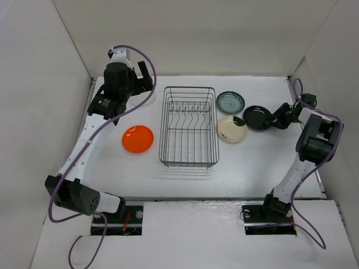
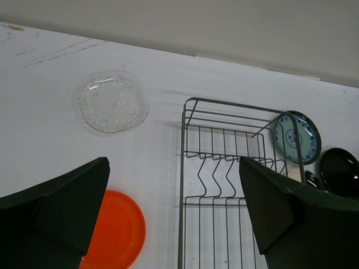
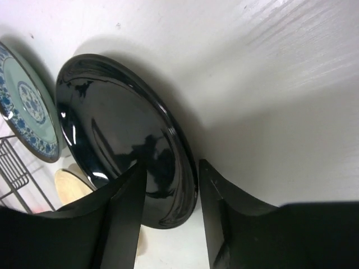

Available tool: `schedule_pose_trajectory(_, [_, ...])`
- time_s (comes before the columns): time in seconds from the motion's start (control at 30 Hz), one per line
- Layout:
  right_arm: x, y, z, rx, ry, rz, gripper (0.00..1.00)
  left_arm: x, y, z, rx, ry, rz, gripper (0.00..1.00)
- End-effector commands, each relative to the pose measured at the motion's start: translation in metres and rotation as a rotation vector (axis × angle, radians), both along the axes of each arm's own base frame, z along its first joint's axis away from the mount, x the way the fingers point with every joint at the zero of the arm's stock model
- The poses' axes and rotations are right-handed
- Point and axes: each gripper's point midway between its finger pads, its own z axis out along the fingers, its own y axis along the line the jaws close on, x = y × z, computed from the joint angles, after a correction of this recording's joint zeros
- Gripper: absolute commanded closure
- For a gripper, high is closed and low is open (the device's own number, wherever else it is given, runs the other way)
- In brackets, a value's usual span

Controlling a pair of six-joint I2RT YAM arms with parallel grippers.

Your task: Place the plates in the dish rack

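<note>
My right gripper [image 3: 172, 171] has a finger on each side of the rim of the black plate [image 3: 112, 129], partly closed; I cannot tell if it squeezes. The plate, right of the dish rack [image 1: 189, 128], looks hard, slippery and breakable, so the rim is the place to hold

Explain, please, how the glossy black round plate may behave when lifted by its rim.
The glossy black round plate looks stiff and probably slippery: its sheen shows sharp reflections. The right gripper straddles only its thin rim, so the plate may pivot or sag when raised.
</note>
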Motion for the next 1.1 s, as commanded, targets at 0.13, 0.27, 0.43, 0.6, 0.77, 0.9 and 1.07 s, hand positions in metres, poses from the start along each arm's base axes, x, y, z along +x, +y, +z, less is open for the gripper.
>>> schedule_pose_trajectory(0.13, [-0.002, -0.004, -0.006, -0.029, 0.057, 0.008, 0.72, 0.0, 0.001, 0.016, -0.014, -0.056, 0.0, 0.0])
schedule_pose_trajectory(0.27, [-0.003, -0.005, -0.008, -0.027, 0.073, -0.006, 0.94, 0.0, 0.001, 0.016, -0.014, -0.056, 0.0, 0.0])
schedule_pose_trajectory(0.43, [-0.006, -0.022, -0.004, -0.106, 0.112, -0.064, 1.0, 0.0, 0.001, 0.016, -0.014, -0.056, 0.0, 0.0])
schedule_pose_trajectory(0.6, [-0.004, -0.035, 0.04, -0.176, 0.043, -0.163, 1.0, 0.0, 0.001, 0.016, -0.014, -0.056, 0.0, 0.0])
schedule_pose_trajectory(0.77, [-0.004, -0.044, 0.112, -0.239, -0.103, -0.264, 1.0, 0.0, 0.001, 0.016, -0.014, -0.056, 0.0, 0.0])
schedule_pose_trajectory(0.9, [-0.006, -0.018, 0.168, -0.292, -0.245, -0.25, 1.0, 0.0, 0.003, 0.016, -0.011, -0.056, 0.009, 0.0])
schedule_pose_trajectory(1.07, [-0.01, 0.031, 0.242, -0.41, -0.413, -0.234, 1.0, 0.001, 0.004, 0.016, -0.008, -0.057, 0.019, 0.0])
